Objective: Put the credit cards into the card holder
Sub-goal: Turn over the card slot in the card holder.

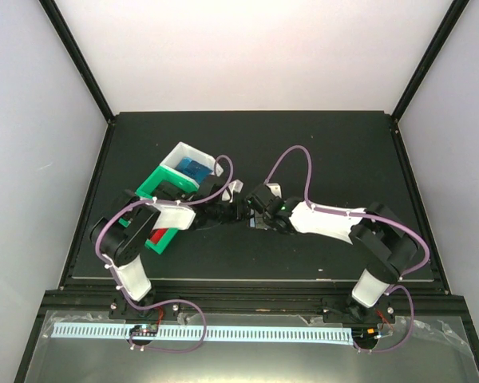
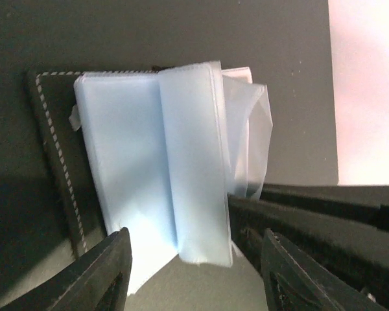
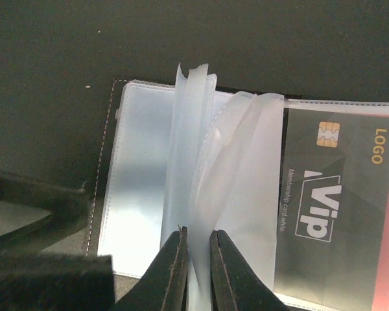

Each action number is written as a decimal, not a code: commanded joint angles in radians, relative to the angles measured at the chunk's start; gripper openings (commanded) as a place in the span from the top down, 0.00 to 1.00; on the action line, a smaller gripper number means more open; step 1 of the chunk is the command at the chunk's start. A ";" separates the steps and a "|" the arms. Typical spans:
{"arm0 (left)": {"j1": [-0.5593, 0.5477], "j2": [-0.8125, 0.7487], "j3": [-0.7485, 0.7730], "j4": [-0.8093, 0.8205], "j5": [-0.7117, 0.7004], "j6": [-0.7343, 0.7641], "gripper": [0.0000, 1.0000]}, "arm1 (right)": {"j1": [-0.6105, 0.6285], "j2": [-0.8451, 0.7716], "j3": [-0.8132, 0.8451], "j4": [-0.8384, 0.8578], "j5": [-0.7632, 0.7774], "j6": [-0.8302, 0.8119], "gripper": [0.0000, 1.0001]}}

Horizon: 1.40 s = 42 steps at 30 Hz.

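Right claw (image 3: 198,256) pinches a clear sleeve (image 3: 193,129) of the card holder (image 3: 139,188).

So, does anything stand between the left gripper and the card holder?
Nothing visible does. The open left gripper is right at the card holder, while the right gripper pinches its clear sleeves.

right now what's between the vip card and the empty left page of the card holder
Upright clear sleeves of the card holder, pinched by the right gripper, seen in the right wrist view.
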 commanded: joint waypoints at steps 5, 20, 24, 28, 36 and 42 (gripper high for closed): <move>-0.002 0.089 0.097 0.085 0.081 -0.023 0.45 | -0.013 -0.045 -0.040 0.048 0.016 0.016 0.87; -0.003 0.182 0.180 -0.009 0.067 -0.002 0.43 | -0.040 -0.057 -0.088 0.131 -0.063 -0.012 0.77; -0.002 0.195 0.188 -0.033 0.050 0.003 0.43 | -0.040 -0.059 -0.085 0.095 -0.011 -0.011 0.69; -0.002 0.202 0.203 -0.079 0.020 0.019 0.45 | -0.041 -0.075 -0.086 0.056 0.054 -0.006 0.60; -0.003 0.206 0.205 -0.128 -0.028 0.041 0.52 | -0.040 -0.093 -0.089 -0.014 0.152 0.013 0.57; -0.003 0.205 0.206 -0.142 -0.041 0.049 0.52 | -0.043 -0.108 -0.094 -0.062 0.211 0.041 0.56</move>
